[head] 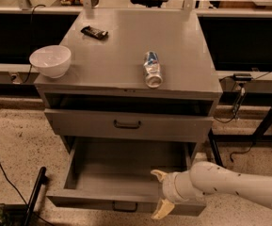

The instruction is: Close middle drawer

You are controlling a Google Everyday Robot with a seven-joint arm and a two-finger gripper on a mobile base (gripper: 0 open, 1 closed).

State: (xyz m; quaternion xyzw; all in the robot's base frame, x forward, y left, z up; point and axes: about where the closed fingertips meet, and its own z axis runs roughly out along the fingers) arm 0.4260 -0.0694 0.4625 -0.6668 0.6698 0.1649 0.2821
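Camera view, lower centre: gripper [160,193] spread wide across the front panel of the open middle drawer [121,166], apparently placed to push it shut.

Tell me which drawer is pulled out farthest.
The middle drawer, its empty tray exposed, with the open gripper at its front panel; the top drawer above is barely out.

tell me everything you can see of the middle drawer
The middle drawer is a grey metal tray, wide and deep, pulled far out below the top drawer. Nothing visible lies inside. Its low front panel carries a small dark bar handle. The claw, open, straddles the front panel beside the handle, one finger inside, one in front.
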